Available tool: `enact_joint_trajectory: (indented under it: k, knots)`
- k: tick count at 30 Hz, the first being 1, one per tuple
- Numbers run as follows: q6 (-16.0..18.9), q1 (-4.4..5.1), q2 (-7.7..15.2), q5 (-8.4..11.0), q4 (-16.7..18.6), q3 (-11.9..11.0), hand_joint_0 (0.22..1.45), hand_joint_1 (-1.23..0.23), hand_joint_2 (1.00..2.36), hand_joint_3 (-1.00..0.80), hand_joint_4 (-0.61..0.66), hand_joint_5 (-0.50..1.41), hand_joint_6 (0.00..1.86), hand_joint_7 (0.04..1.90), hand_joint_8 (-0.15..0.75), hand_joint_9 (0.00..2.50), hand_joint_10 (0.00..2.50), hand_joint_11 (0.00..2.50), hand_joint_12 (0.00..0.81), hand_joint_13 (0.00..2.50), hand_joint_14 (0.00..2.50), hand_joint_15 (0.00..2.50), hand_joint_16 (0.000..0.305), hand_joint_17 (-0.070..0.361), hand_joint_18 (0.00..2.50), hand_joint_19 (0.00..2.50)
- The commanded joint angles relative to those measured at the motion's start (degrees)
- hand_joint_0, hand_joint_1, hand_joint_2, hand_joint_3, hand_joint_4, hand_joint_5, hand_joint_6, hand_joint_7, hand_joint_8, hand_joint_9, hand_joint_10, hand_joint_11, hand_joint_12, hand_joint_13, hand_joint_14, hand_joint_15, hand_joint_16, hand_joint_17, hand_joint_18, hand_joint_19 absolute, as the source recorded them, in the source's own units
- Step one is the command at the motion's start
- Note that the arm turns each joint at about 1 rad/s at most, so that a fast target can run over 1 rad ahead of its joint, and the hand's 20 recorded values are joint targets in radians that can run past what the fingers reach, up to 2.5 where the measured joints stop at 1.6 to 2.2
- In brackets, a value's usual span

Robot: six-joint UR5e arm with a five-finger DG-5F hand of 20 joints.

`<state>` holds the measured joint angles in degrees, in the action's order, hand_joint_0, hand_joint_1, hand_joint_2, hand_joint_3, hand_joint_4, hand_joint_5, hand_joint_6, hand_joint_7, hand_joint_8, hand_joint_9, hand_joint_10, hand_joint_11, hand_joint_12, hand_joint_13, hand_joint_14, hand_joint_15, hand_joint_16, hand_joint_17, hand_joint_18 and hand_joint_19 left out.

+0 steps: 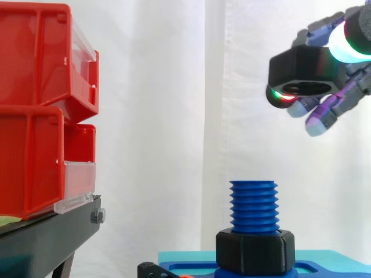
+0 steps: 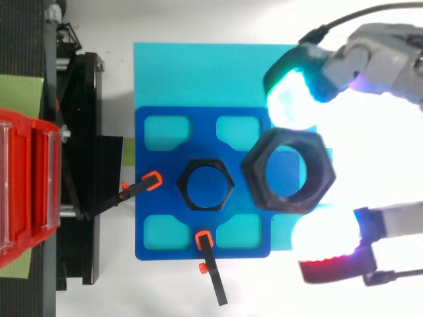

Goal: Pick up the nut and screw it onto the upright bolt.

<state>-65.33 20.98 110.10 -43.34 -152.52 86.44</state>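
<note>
A blue threaded bolt (image 1: 253, 205) stands upright on the blue plate (image 2: 158, 224), with a black nut (image 1: 254, 251) seated at its base. High to its right, my hand (image 1: 342, 95) pinches a second black hex nut (image 1: 304, 74) between its glowing fingertips. In the top view this held nut (image 2: 289, 170) hangs just right of the bolt (image 2: 207, 184), tilted slightly, with a cyan-white fingertip (image 2: 289, 89) behind it and a red-white one (image 2: 327, 254) in front.
Stacked red bins (image 1: 40, 110) sit on a black stand (image 1: 46, 237) at the left. A cyan base (image 2: 198, 72) lies under the blue plate. Black clamps with orange tips (image 2: 151, 181) hold the plate's left and front edges.
</note>
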Motion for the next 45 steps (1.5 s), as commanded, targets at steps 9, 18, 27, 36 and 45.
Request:
enact_joint_trajectory:
  k: [9, 18, 27, 36, 45]
  knots:
    - [-3.58, -0.86, 2.49, -7.64, 3.9, -0.04, 0.58, -0.72, 1.0, -0.5, 0.3, -0.14, 0.5, 1.28, 0.362, 0.86, 0.0, 0.18, 0.372, 0.85, 0.0, 0.05, 0.047, 0.106, 0.68, 0.11]
    - [-6.65, -1.3, 3.28, -10.45, 5.74, -0.04, 0.58, -0.72, 1.0, -0.5, 0.3, -0.14, 0.5, 1.28, 0.359, 0.85, 0.01, 0.18, 0.371, 0.83, 0.0, 0.06, 0.046, 0.103, 0.66, 0.08]
    - [-6.92, -2.62, 5.04, -11.6, 6.0, -1.18, 0.57, -0.72, 1.0, -0.5, 0.29, -0.14, 0.5, 1.29, 0.357, 0.85, 0.01, 0.18, 0.374, 0.8, 0.0, 0.05, 0.046, 0.104, 0.65, 0.11]
    - [-5.86, -4.55, 7.59, -13.35, 4.6, -3.56, 0.56, -0.7, 1.0, -0.5, 0.29, -0.14, 0.5, 1.28, 0.356, 0.86, 0.01, 0.17, 0.385, 0.78, 0.0, 0.04, 0.048, 0.108, 0.66, 0.19]
    - [-5.86, -5.43, 8.9, -14.23, 6.18, -3.64, 0.55, -0.67, 1.0, -0.5, 0.3, -0.14, 0.5, 1.3, 0.367, 0.94, 0.01, 0.2, 0.388, 0.85, 0.0, 0.06, 0.056, 0.126, 0.8, 0.25]
